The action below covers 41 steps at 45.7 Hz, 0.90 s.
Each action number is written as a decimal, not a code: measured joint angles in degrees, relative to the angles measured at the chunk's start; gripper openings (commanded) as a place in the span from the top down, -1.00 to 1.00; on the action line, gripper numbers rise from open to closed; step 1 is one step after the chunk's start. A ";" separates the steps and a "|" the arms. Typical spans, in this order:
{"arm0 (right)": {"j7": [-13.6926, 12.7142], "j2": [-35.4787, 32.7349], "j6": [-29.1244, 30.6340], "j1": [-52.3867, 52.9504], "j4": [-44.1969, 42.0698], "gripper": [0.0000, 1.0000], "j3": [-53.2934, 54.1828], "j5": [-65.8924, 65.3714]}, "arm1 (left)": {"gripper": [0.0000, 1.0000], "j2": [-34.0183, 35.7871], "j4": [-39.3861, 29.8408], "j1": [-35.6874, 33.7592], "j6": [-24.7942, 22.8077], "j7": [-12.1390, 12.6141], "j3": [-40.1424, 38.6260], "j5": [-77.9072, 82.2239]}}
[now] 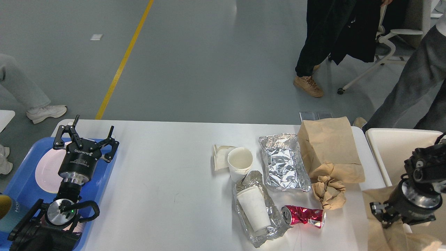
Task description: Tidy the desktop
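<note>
Seen from our own head, looking forward and down, the desktop [167,181] is a wide white tabletop with rounded corners that fills the lower half of the view, with grey floor and a yellow line beyond it. Our left gripper [87,134] hangs over a blue tray [24,174] at the tabletop's left end, its two black fingers spread wide apart and holding nothing; a pale round plate [47,170] lies in the tray beneath it. Litter sits on the right half of the tabletop: an upright white paper cup [240,162] with a flattened piece of pale card [219,157] just beside it, a crumpled foil sheet [284,164], a second foil sheet [256,223] with another white cup [253,208] lying on it, a crushed red can [304,216] on its side, a flat brown paper bag [329,148] and a crumpled brown paper ball [329,191] touching the bag's near edge. Our right gripper [386,214] is at the lower right, past the tabletop's right edge and in front of a cream bin [386,143], with a large piece of brown paper [390,237] at its fingers; it appears to be gripping this paper, though the dark fingers are hard to tell apart. Legs of standing people and an office chair show in the background.
</note>
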 measured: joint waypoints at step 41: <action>0.07 -7.56 -0.10 14.45 -10.51 1.00 -13.26 9.42 | -0.93 0.02 0.00 0.00 0.00 -0.03 0.00 0.00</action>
